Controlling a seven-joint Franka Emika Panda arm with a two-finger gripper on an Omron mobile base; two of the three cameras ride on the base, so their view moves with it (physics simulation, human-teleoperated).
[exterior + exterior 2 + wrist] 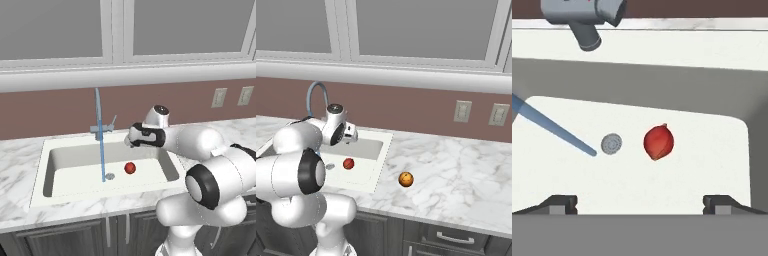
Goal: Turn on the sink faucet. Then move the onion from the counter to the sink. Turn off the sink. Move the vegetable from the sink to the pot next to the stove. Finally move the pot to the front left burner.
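Now the gripper (640,202) hovers spread wide and empty above the sink (60,165), the onion (658,142) lying just beside the drain (611,144) with water running, so a careless swing could miss the faucet (98,117) lever.

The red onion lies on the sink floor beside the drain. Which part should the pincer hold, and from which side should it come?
Grip the onion across its round middle, coming straight down from above. It lies free on the flat sink floor, beside the drain without touching it, and its pointed ends would slip. The open pincer is already wide enough, I judge.
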